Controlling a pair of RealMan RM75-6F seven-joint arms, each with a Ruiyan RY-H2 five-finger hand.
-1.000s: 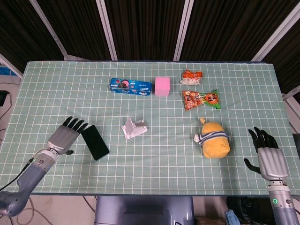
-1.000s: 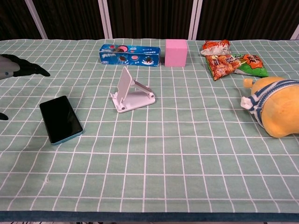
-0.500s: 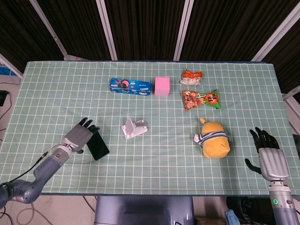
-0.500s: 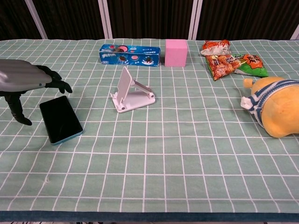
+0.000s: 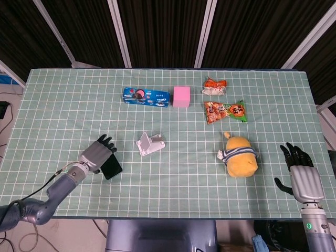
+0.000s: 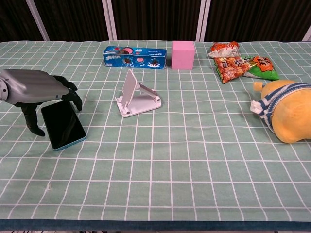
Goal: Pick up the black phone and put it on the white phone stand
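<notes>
From the head view, my left hand (image 5: 97, 155) arches over the black phone (image 5: 112, 169) near the tabletop's front-left corner, grasping nothing; my right hand (image 5: 302, 176) idles, released. Chest view: fingertips (image 6: 77, 104) straddle the phone lying flat; closing early could skid it, missing the white phone stand (image 6: 137, 95).

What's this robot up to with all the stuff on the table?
The robot's left hand hovers over the far end of a flat black phone lying on the green checked tablecloth, fingers spread and curled downward, apparently about to grasp it. The phone is not yet lifted. The white folding phone stand, where it should go, sits empty nearby. The right hand rests open at the table's other side, holding nothing.
</notes>
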